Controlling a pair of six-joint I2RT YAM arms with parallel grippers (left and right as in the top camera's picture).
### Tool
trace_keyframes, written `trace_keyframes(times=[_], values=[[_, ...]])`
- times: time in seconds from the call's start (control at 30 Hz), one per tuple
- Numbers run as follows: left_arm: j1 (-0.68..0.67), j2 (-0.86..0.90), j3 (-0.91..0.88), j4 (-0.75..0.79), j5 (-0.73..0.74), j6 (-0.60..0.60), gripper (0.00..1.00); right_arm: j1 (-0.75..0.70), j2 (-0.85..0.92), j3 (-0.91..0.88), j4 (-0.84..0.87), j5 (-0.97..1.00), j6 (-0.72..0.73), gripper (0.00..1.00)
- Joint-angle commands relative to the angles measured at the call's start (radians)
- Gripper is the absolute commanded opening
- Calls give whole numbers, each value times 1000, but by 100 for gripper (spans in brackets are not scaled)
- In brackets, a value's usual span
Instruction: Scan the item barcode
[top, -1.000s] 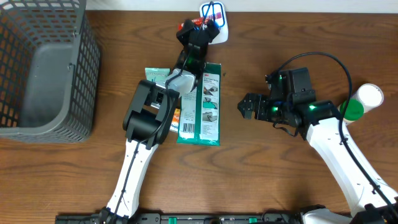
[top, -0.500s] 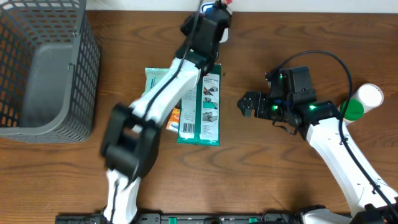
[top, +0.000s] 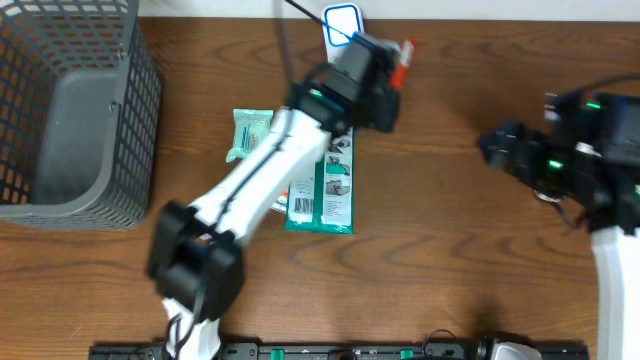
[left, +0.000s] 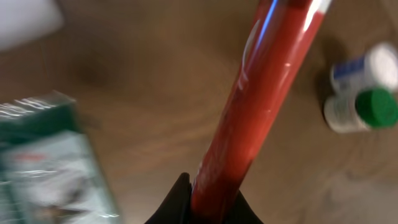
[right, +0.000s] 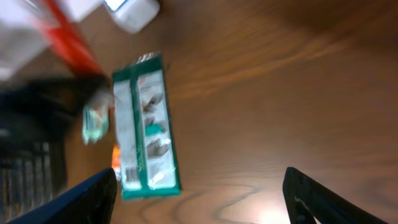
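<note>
The item is a long red tube (left: 268, 93), and my left gripper (left: 211, 190) is shut on its lower end. From above, the tube's red tip (top: 404, 53) sticks out past the left gripper (top: 384, 88) over the table's far middle. No barcode shows on it. My right gripper (top: 492, 146) hangs at the right, apart from the tube. Its jaws are open with bare table and the green package's near end showing between the fingers (right: 93, 198). The right wrist view catches the tube (right: 69, 38) blurred at upper left.
A green flat package (top: 326, 190) lies mid-table beside a small mint packet (top: 250, 132). A grey wire basket (top: 70, 110) fills the left. A white card (top: 342, 20) stands at the far edge. A white-capped bottle (left: 368, 65) and a green-capped bottle (left: 359, 109) stand together.
My left arm has stretched out and swung the red tube rightward along the far edge. The right arm has pulled back to the right, its jaws a little narrower.
</note>
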Motion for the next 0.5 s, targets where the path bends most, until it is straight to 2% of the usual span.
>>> trace_keyframes(times=[0.0, 0.23, 0.27, 0.37, 0.47], values=[[-82, 116, -20, 42, 91, -89, 8, -91, -13, 2, -43, -6, -42, 80], [-190, 260, -20, 240, 90, -116, 8, -123, -11, 1, -77, -6, -51, 80], [-202, 269, -20, 267, 90, -119, 11, -123, -11, 1, -77, -6, -51, 80], [-229, 271, -20, 319, 69, -117, 77, -123, -11, 1, -76, -6, -52, 84], [-237, 256, -8, 336, 45, -108, 80, -123, -11, 1, -77, -6, -69, 99]])
